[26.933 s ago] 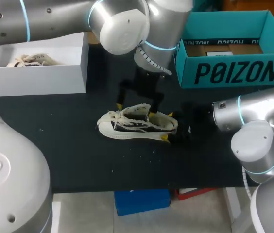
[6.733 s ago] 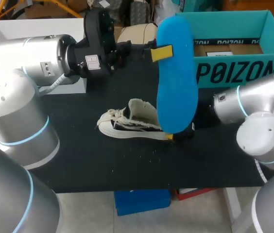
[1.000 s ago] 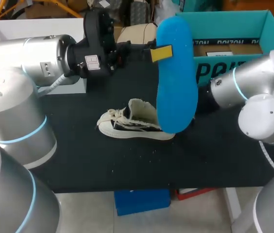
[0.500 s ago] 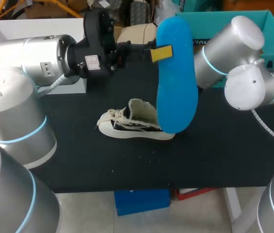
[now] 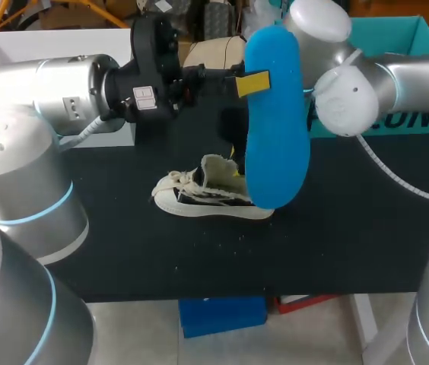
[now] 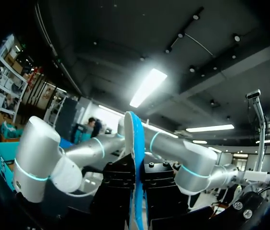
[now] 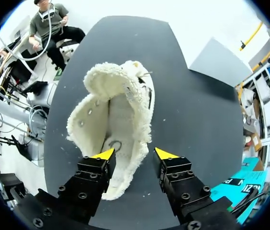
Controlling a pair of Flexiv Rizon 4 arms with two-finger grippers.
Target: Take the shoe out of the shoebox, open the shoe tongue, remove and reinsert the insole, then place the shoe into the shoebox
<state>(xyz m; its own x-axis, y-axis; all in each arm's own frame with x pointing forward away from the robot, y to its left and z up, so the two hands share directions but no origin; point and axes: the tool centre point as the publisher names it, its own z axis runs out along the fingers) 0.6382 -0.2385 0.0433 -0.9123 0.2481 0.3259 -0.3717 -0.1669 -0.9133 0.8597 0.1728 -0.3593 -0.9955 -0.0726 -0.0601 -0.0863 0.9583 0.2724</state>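
My left gripper (image 5: pixel 254 84) pinches the bright blue foam insole (image 5: pixel 275 144) upright — my right gripper (image 7: pixel 135 154), spread wide, hangs over the cream canvas shoe (image 7: pixel 116 120), seemingly clear of it.

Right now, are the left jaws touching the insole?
Touching. In the left wrist view the blue insole stands edge-on in the left gripper, with the jaws pressed against it from both sides. The head view shows a yellow tip on it too.

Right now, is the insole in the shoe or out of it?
Out: the left end effector holds the blue insole up, outside the shoe.
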